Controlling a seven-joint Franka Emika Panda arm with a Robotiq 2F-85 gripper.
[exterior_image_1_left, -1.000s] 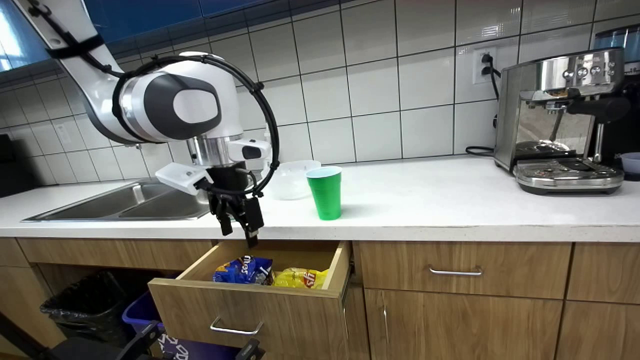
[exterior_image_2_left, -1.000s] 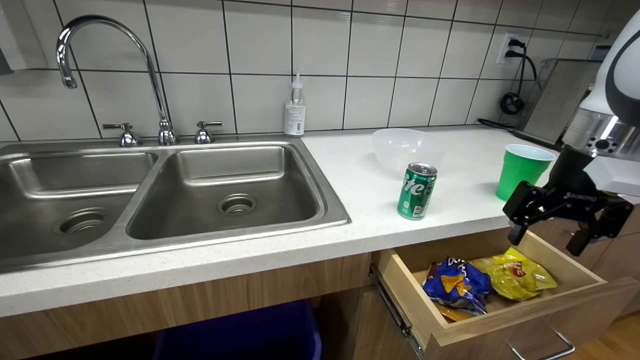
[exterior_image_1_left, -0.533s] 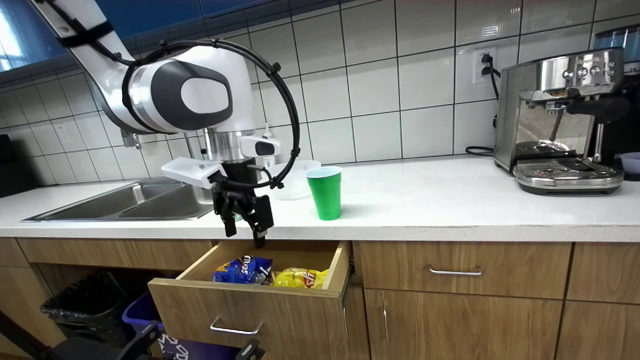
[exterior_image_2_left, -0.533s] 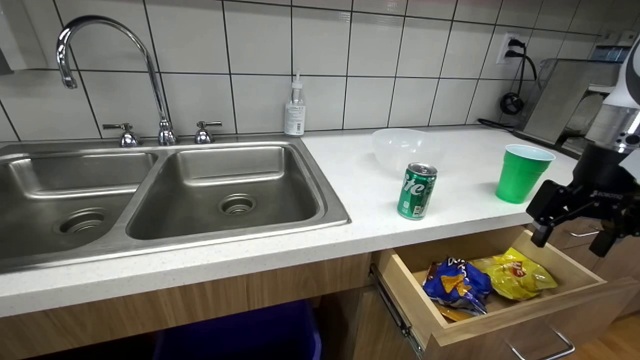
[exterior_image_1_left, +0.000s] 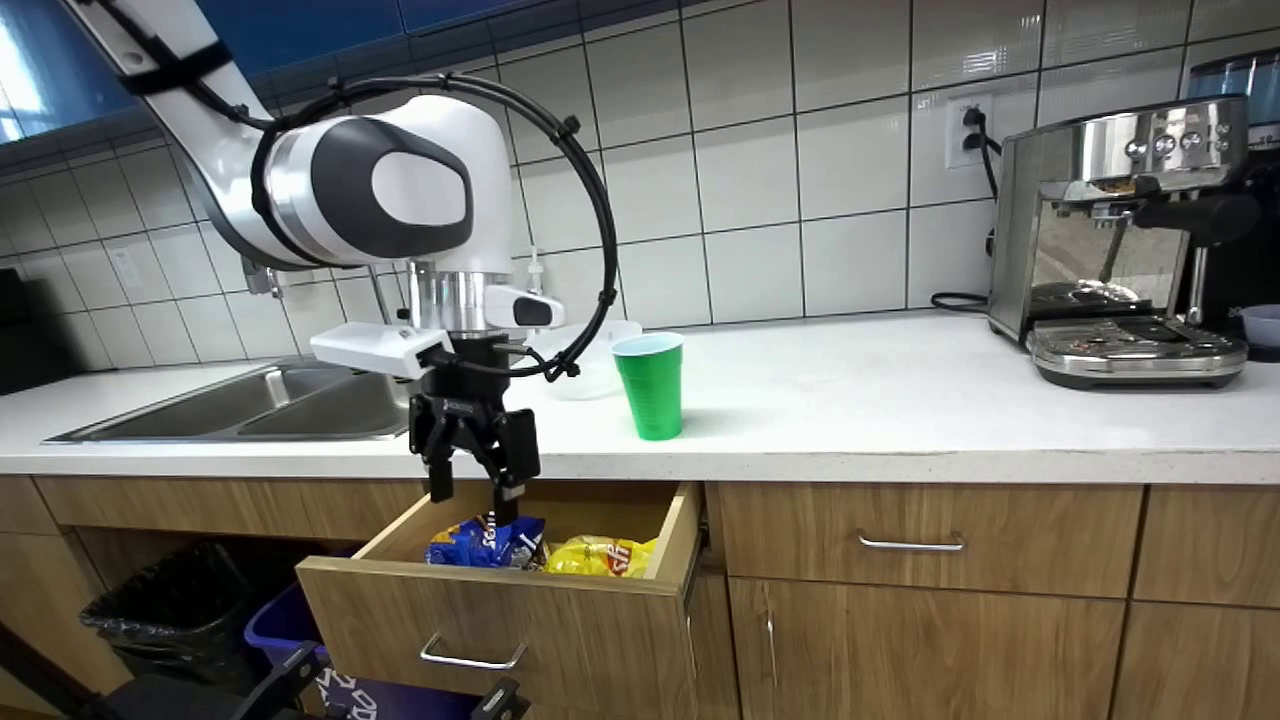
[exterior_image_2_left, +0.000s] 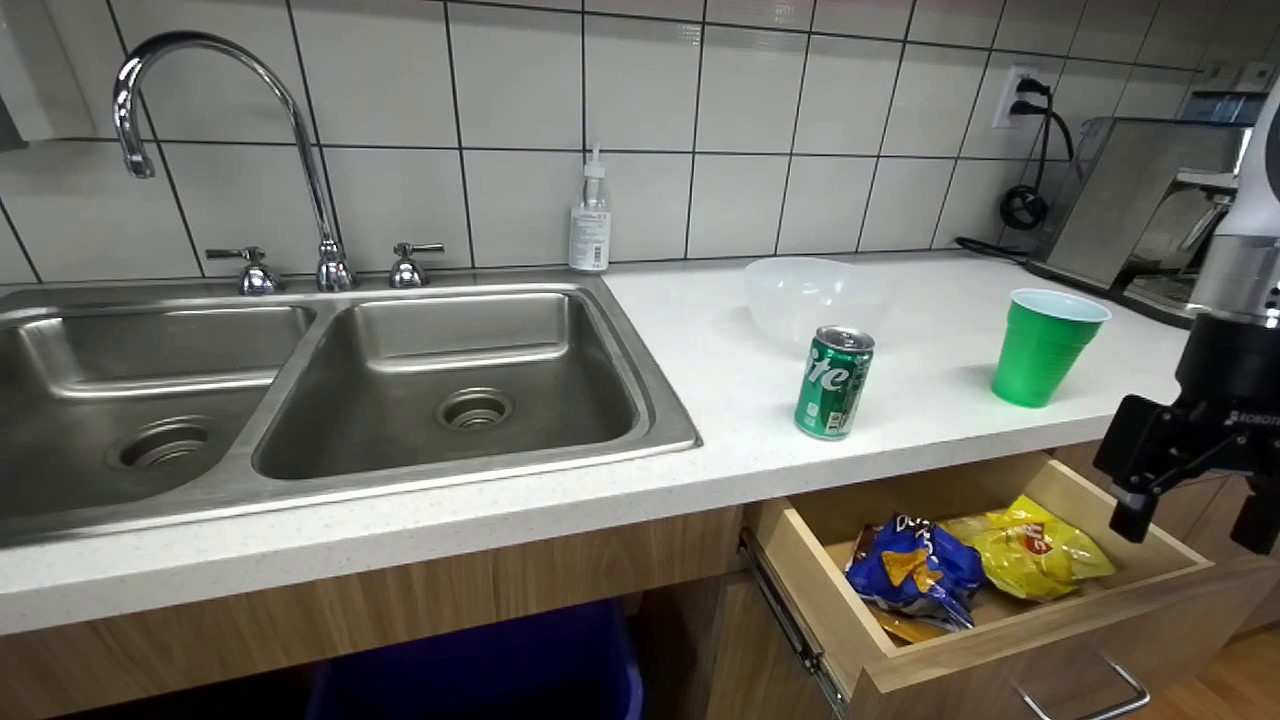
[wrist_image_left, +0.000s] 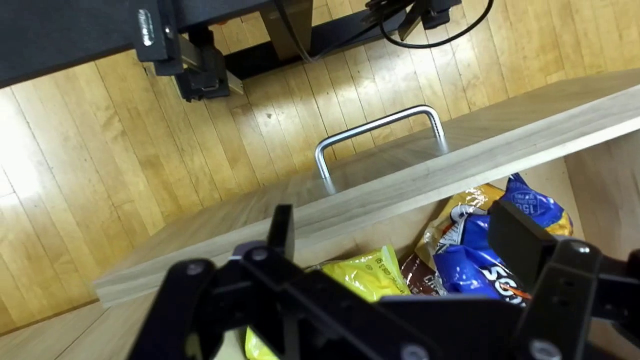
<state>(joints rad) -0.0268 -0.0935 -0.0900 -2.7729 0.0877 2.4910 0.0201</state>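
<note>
My gripper (exterior_image_1_left: 473, 497) hangs with its fingers pointing down over the pulled-out drawer (exterior_image_1_left: 560, 625). In the wrist view its jaws stand wide apart, with nothing between the fingertips (wrist_image_left: 283, 225). Below lie a blue chip bag (wrist_image_left: 465, 272) and a yellow chip bag (wrist_image_left: 367, 275), with part of a brown packet (wrist_image_left: 420, 275) between them and an orange packet (wrist_image_left: 475, 197) partly under the blue bag. The drawer's metal handle (wrist_image_left: 380, 122) shows beyond its front panel. In an exterior view the gripper (exterior_image_2_left: 1193, 522) is near the drawer's front right corner, touching no bag.
On the counter stand a green cup (exterior_image_2_left: 1045, 350), a green soda can (exterior_image_2_left: 835, 385) and a clear bowl (exterior_image_2_left: 800, 300). A steel sink (exterior_image_2_left: 660, 420) lies to one side, an espresso machine (exterior_image_1_left: 1110, 250) to the other. Below are a blue bin (exterior_image_2_left: 480, 670) and a black-lined trash can (exterior_image_1_left: 170, 600).
The open gripper has shifted right in an exterior view, toward the drawer's front, and has kept its height over the drawer. It hangs straighter now. Bags, drawer, cup and can have stayed put.
</note>
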